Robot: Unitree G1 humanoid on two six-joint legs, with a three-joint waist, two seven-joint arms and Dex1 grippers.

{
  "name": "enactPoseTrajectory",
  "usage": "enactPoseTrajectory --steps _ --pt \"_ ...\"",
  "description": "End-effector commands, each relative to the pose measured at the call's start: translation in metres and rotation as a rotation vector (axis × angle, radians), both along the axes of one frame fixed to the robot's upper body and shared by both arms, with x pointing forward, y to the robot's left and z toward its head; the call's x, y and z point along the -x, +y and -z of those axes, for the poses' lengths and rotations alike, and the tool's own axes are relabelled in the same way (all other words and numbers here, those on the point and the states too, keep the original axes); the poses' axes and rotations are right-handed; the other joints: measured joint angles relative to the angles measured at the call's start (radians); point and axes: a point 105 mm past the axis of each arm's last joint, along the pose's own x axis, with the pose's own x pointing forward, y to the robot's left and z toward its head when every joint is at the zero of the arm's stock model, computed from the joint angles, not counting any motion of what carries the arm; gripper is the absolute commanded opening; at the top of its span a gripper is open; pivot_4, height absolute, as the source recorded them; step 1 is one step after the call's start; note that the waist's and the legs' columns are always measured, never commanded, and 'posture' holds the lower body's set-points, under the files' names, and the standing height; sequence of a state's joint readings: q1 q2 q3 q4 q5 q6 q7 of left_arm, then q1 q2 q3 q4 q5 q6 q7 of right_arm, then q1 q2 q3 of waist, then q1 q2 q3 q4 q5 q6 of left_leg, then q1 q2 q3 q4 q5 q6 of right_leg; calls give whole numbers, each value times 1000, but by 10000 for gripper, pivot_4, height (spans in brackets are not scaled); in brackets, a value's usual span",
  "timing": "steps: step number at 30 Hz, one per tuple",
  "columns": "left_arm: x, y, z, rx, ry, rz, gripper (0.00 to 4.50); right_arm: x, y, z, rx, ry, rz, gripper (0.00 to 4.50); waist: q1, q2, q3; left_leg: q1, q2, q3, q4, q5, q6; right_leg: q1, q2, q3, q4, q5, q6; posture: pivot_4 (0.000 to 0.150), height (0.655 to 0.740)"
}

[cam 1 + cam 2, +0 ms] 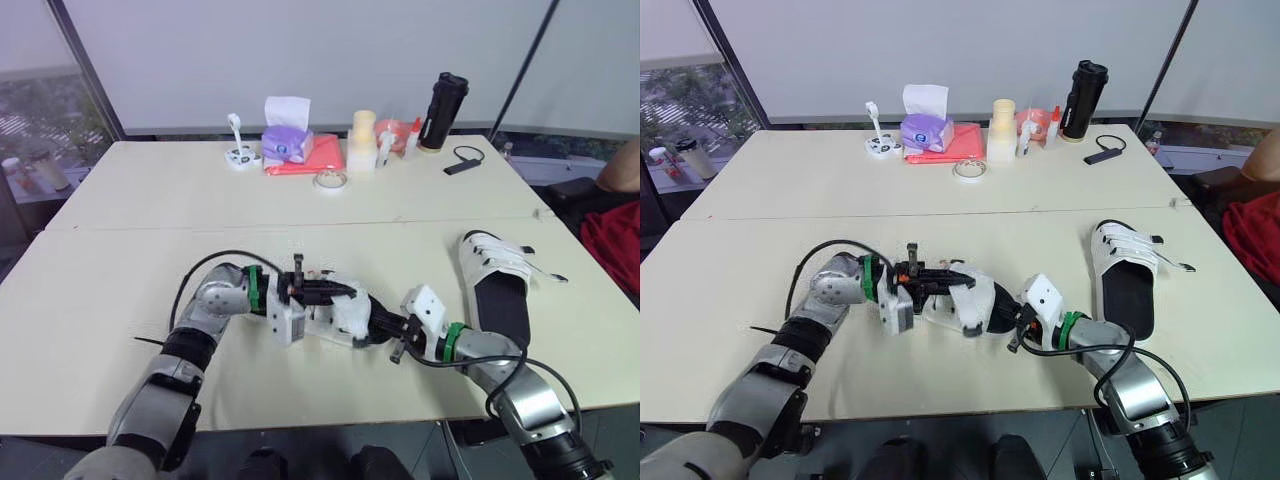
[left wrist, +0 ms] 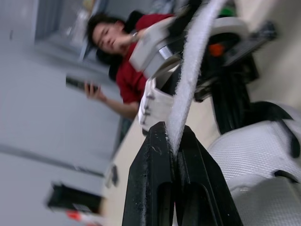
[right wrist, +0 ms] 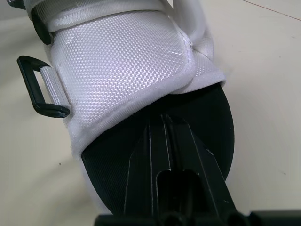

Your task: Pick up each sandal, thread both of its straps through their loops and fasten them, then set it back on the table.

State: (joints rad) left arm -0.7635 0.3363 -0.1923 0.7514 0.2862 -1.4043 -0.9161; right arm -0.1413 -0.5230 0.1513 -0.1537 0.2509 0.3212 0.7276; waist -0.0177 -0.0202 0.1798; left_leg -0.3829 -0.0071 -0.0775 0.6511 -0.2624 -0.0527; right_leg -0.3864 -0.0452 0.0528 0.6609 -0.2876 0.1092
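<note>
A white sandal with a black sole [image 1: 345, 315] sits low over the table's front middle, between both grippers. My left gripper [image 1: 343, 292] is shut on one of its white straps [image 2: 190, 70], pinching the strap between the black fingers [image 2: 155, 165]. From the right, my right gripper [image 1: 380, 324] is shut over the black sole [image 3: 207, 117]. A black loop [image 3: 35, 87] hangs free at the side of the white upper [image 3: 122, 61]. The second sandal [image 1: 495, 275] lies flat on the table at the right, with its straps loose.
Along the table's far side stand a tissue box [image 1: 288, 140], a tape roll [image 1: 329, 180], small bottles [image 1: 385, 140], a black flask [image 1: 443, 112] and a black device with a cable [image 1: 463, 165]. A person in red [image 1: 615, 225] sits past the right edge.
</note>
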Motion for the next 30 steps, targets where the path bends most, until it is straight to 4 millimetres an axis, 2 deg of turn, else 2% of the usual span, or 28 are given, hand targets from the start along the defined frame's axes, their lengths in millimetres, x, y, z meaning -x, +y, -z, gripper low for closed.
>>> enactPoseTrajectory --steps 1,7,8,11,13,14,16,18,24,26,30 --pt "-8 3 -3 -20 -76 -19 12728 2 -5 29 52 101 30 0 -1 0 0 0 0 0 0 0 0 0 0 0 0 0 0 1500 7400" --pt "-21 5 -12 40 -91 -82 42162 3 -8 30 55 104 33 0 0 -1 -1 3 0 0 -1 0 0 3 0 0 0 0 0 1500 7400" --pt "-23 7 -17 79 -82 -99 44576 4 -8 30 57 107 33 0 0 -1 -1 6 0 0 -1 0 0 6 0 0 0 0 0 1500 7400" --pt "-36 19 -23 139 35 -204 44576 4 -8 32 58 111 28 0 0 0 -1 11 1 -1 -3 0 0 12 0 -2 -5 0 0 1500 7400" --pt "-42 36 -14 102 279 -323 44576 4 -7 33 58 115 23 0 -6 1 -1 11 1 -1 -3 0 0 13 0 -2 -5 0 0 1500 7400" --pt "-39 39 -12 88 356 -332 44576 4 -7 33 58 116 21 0 -12 2 -2 11 3 -1 -4 0 0 12 0 -2 -5 0 0 1500 7400" --pt "-35 50 -10 88 619 -395 44576 4 -7 34 61 118 16 0 -19 3 -2 10 4 -3 -6 0 0 12 0 -2 -6 0 -1 1500 7400" --pt "-26 57 -8 84 853 -425 44576 4 -7 36 69 121 5 0 -20 3 -2 10 5 -6 -6 0 0 12 0 -3 -6 -1 -1 1500 7400" --pt "1 73 -9 146 1300 -468 44576 3 -5 36 72 124 -25 0 -24 3 -2 11 5 -7 -5 0 0 14 -1 -4 -9 -1 -2 1500 7400" --pt "19 77 -12 129 1454 -431 44576 3 -5 36 76 126 -35 0 -27 3 -2 10 5 -7 -6 0 0 14 -1 -4 -9 -2 -2 1500 7400" --pt "43 85 -8 58 1555 -440 44576 4 -6 38 84 133 -46 0 -25 3 -2 10 6 -7 -7 -1 0 13 -1 -4 -9 -3 -4 1500 7400"
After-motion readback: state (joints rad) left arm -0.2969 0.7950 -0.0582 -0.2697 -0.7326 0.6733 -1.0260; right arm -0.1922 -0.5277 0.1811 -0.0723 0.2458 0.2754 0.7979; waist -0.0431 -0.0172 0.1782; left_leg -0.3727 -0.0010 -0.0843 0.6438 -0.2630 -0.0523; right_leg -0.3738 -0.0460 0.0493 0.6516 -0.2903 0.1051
